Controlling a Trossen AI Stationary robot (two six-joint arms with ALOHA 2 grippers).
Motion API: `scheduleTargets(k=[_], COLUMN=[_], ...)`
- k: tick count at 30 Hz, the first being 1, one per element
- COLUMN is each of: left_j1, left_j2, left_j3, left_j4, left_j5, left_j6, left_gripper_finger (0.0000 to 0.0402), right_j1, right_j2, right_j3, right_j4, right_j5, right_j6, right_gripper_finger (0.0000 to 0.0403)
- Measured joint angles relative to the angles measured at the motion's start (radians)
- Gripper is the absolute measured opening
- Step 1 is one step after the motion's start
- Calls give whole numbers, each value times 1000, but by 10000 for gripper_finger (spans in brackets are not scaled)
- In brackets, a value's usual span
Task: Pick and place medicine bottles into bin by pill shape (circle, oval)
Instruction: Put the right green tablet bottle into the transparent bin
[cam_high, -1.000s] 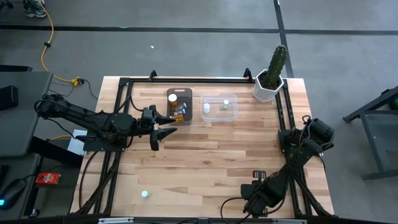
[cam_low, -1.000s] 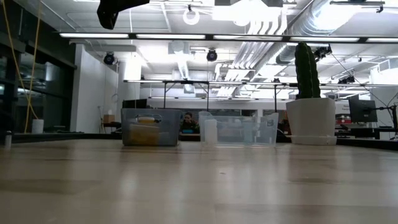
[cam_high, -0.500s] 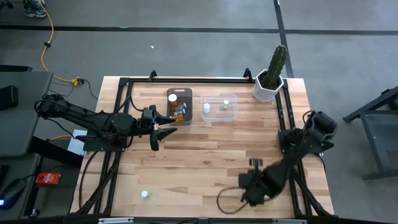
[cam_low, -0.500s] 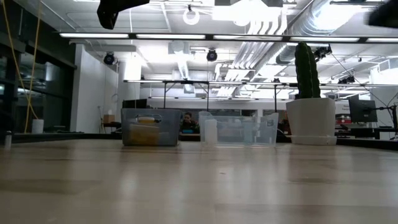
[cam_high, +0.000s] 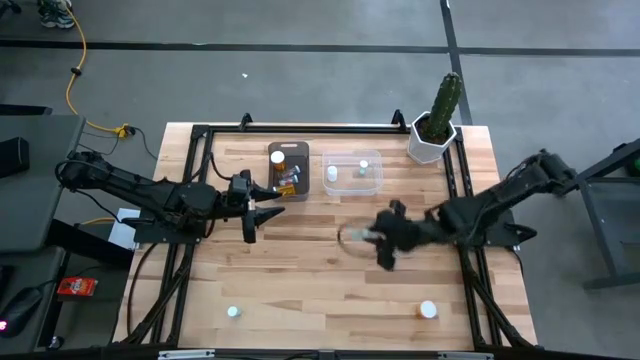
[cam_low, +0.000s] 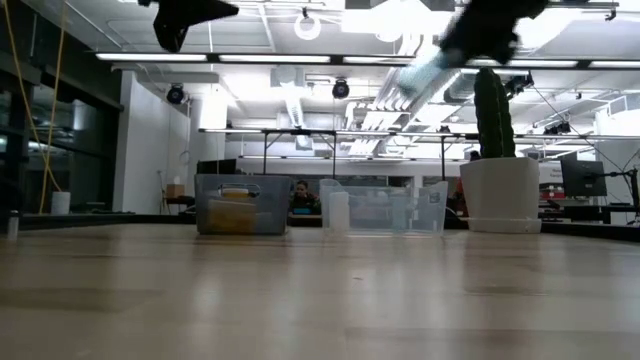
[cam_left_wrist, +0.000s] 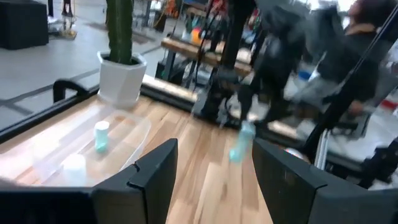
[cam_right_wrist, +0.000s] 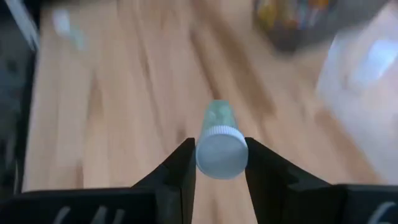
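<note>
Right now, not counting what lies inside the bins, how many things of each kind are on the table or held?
Bottles on the table: 2
Bottle in right gripper: 1
Bins: 2
Cactus pot: 1
Total: 6

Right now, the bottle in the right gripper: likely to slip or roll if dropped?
The right gripper pinches the pale bottle at its white cap, so it could pivot. It's a smooth cylinder and probably light; dropped on the table, it would likely roll.

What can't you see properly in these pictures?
- Pill shape inside the pale bottle in the right gripper: right wrist view, blurred.
- What is in the dark bin: high view, too small.
- Left gripper: low view cuts it off at the top.
</note>
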Motion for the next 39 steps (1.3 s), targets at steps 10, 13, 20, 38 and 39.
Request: scheduleTargets(k=[10,13,20,38,39], left_j1=[0,0,0,0,0], left_j2=[0,0,0,0,0], left_j3=[0,0,0,0,0], left_j4=[-85,-80,-77,-74,-74], left_j5=[0,0,7,-24,-28], left_j6=[0,-1,-1,0,0], left_gripper_finger=[196,196,196,196,196], right_j1=[-231,-248,-258,-729,-741], right_j2=[-71,-71,-71,302,329], right_j3=[15,25,25,373,373], right_j4=[336,334,326,-483,-491], right_j5=[-199,-233,-222,-294,-303], right_j6=[-312,-346,-334,-196,-203], right_gripper_finger=[94,94,94,95,95])
